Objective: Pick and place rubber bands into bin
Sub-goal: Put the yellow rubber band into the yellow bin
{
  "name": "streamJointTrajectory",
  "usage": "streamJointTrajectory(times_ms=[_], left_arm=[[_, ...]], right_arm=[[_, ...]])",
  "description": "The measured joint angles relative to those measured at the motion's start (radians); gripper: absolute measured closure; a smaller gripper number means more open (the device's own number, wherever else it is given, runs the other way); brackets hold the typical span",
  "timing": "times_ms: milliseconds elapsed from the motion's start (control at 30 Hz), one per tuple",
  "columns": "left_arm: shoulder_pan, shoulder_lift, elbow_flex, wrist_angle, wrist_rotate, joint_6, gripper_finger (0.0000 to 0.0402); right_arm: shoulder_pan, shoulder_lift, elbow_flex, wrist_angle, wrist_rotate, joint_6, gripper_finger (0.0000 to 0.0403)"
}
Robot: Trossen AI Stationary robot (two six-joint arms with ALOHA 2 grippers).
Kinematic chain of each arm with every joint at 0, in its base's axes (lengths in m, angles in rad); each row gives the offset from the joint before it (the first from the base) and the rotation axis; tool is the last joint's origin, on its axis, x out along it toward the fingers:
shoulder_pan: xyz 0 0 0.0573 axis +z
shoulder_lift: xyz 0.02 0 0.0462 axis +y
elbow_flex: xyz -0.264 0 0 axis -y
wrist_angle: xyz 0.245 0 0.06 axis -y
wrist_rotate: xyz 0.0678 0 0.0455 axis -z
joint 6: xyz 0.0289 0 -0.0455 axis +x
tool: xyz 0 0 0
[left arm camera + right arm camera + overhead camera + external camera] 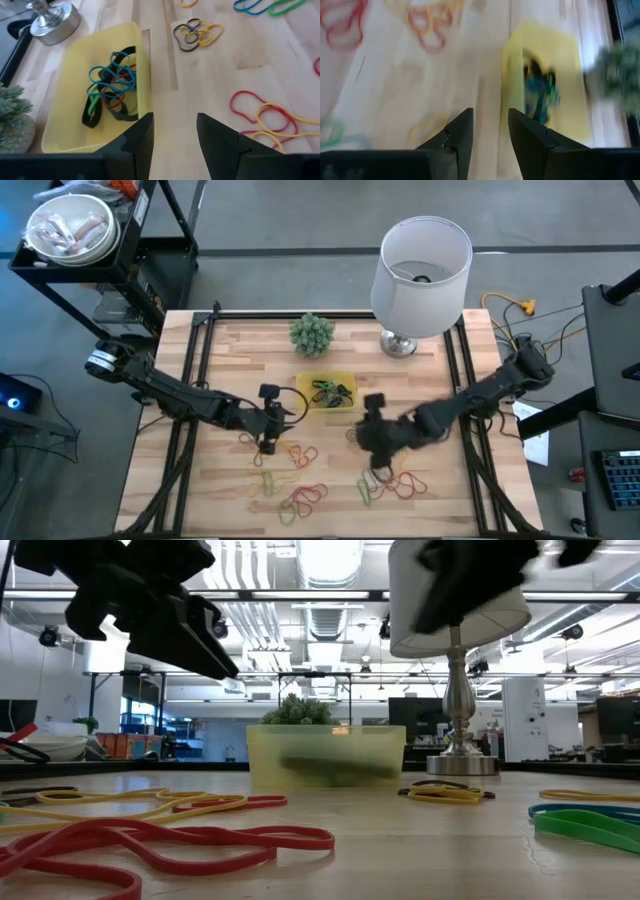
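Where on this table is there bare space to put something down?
Bare wood runs along the table's left edge, beside the plant, and along the right edge below the lamp. The front middle is crowded with rubber bands, under both grippers, and the yellow bin already holds bands.

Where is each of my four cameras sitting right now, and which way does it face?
High: overhead, straight down on the table; both arms show.
Low: at tabletop height, level past the rubber bands to the bin; arms overhead.
Left wrist: over the left gripper, open, facing the bin.
Right wrist: over the right gripper, open.
All four share the bin.
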Motion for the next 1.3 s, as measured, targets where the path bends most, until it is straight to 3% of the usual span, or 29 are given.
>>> streamJointTrajectory(times_ms=[233, 433, 600, 667, 767, 1000, 1300], left_arm=[[-0.01, 0.0, 0.002, 0.001, 0.0, -0.001, 0.0267], [-0.021, 0.0, 0.006, 0.005, 0.008, -0.001, 0.0267], [-0.024, 0.0, 0.003, -0.001, 0.193, -0.004, 0.0267], [-0.032, 0.0, 0.003, -0.005, 0.262, -0.024, 0.0267], [-0.053, 0.0, 0.004, -0.076, 0.28, -0.076, 0.0267], [-0.095, 0.022, -0.011, -0.163, 0.229, -0.233, 0.0267], [-0.098, 0.193, 0.01, -0.156, 0.19, -0.236, 0.0267]], right_arm=[[0.237, -0.007, -0.003, -0.293, 0.121, 0.413, 0.0304], [0.449, -0.007, -0.019, -0.36, 0.265, 0.631, 0.0317], [0.564, -0.007, -0.048, -0.36, 0.418, 0.731, 0.0328], [0.586, -0.007, -0.064, -0.359, 0.453, 0.767, 0.0332], [0.596, -0.007, -0.093, -0.357, 0.464, 0.811, 0.0336], [0.588, -0.007, -0.166, -0.348, 0.482, 0.891, 0.0338], [0.588, -0.007, -0.179, -0.32, 0.485, 0.908, 0.034]])
